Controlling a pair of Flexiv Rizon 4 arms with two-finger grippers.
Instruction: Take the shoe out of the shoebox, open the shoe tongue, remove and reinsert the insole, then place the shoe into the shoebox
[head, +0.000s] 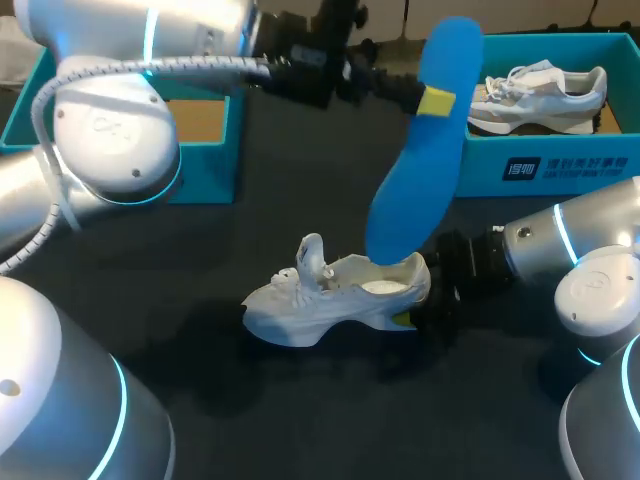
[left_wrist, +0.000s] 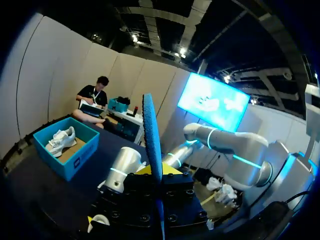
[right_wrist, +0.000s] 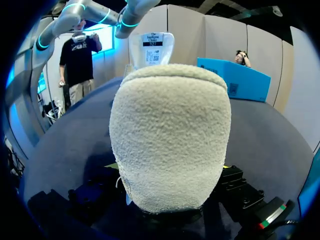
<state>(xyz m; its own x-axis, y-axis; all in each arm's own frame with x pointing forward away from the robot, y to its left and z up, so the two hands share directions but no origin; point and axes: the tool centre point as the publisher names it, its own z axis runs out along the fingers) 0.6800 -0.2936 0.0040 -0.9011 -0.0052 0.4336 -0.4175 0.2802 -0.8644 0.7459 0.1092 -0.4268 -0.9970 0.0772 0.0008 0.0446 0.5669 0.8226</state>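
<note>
A white shoe (head: 330, 295) lies on the dark table, toe to the left, tongue pulled up. My right gripper (head: 425, 300) has its fingers either side of the heel and is shut on it. In the right wrist view the fuzzy heel (right_wrist: 170, 135) fills the space right ahead and hides the fingers. A blue insole (head: 420, 150) hangs upright above the shoe, its lower end at the heel opening. My left gripper (head: 435, 100) is shut on the insole's upper part. In the left wrist view the insole (left_wrist: 151, 140) stands edge-on between the left gripper's (left_wrist: 159, 172) fingers.
A teal shoebox (head: 545, 165) at the back right holds a second shoe (head: 540, 95). Another teal box (head: 205, 165) at the back left shows a bare cardboard floor. My left arm spans the back of the table.
</note>
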